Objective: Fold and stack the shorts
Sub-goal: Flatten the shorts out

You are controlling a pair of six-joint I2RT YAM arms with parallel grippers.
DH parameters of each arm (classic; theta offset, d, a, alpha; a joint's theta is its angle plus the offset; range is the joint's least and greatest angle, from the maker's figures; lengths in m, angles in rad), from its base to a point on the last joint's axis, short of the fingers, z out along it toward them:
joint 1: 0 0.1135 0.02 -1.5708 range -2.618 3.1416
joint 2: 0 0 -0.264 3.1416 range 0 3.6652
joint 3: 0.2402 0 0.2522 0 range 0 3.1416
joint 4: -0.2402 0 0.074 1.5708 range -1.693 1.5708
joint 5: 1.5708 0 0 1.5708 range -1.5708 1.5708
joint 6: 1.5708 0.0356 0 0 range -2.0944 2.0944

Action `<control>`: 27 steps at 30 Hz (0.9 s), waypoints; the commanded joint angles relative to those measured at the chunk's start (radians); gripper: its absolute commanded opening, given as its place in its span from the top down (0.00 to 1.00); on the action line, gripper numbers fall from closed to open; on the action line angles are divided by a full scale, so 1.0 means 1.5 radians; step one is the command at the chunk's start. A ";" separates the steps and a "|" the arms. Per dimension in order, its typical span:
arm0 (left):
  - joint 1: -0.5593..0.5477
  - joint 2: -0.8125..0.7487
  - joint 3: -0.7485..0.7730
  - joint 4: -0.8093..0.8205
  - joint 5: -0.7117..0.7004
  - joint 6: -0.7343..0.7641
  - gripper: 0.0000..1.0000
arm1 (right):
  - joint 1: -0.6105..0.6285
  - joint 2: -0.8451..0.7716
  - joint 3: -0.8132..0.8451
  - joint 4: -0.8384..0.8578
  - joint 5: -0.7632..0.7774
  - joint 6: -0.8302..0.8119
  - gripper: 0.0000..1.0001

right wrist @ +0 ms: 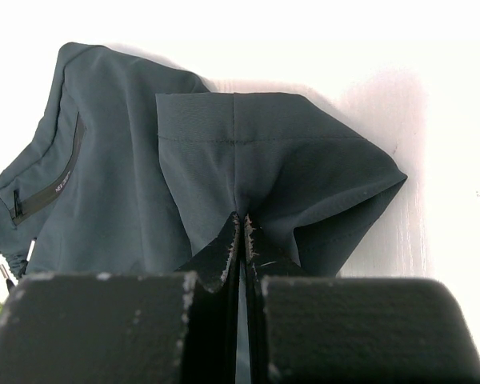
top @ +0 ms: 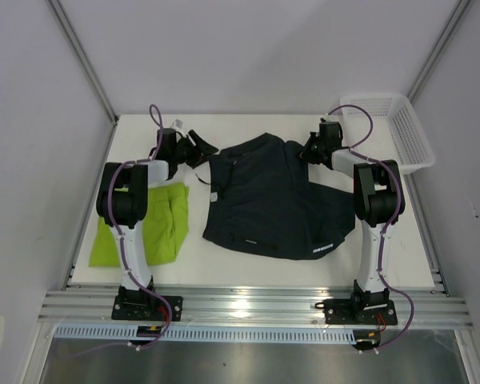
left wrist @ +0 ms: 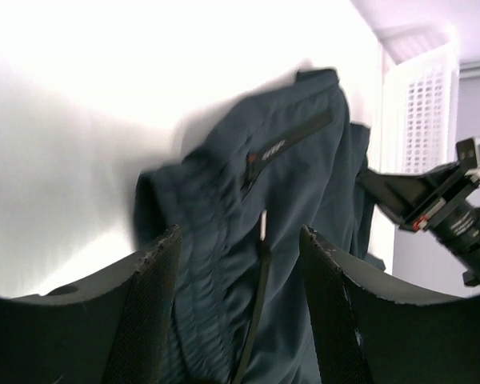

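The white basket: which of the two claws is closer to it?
The right. The right gripper, pinching the dark shorts, is just left of the basket; the left gripper hangs open at the shorts' opposite edge, much farther off.

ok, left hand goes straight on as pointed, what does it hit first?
Probably the dark shorts: their gathered waistband sits right ahead of the open left hand. Depth unclear.

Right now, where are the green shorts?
In the top view, the green shorts lie on the left side of the table, partly under the left arm, beside but apart from the navy shorts.
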 commanded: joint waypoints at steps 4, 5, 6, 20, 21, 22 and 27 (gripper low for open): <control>0.000 0.043 0.072 -0.020 0.025 0.003 0.37 | 0.006 0.001 0.024 0.001 -0.011 -0.008 1.00; 0.001 0.045 0.073 -0.025 0.023 0.002 0.37 | 0.006 0.001 0.022 0.001 -0.011 -0.007 1.00; 0.002 0.044 0.072 -0.025 0.023 0.003 0.37 | 0.006 0.002 0.022 0.001 -0.011 -0.007 1.00; 0.007 -0.007 0.011 -0.038 -0.026 0.019 0.39 | 0.006 0.002 0.022 0.001 -0.012 -0.008 1.00; 0.008 -0.008 0.009 -0.038 -0.029 0.019 0.38 | 0.006 0.001 0.022 0.001 -0.012 -0.008 1.00; 0.010 -0.008 0.004 -0.032 -0.028 0.017 0.39 | 0.006 0.002 0.022 0.001 -0.011 -0.008 1.00; 0.008 0.024 0.029 -0.015 0.008 0.000 0.38 | 0.006 0.002 0.023 0.001 -0.012 -0.008 1.00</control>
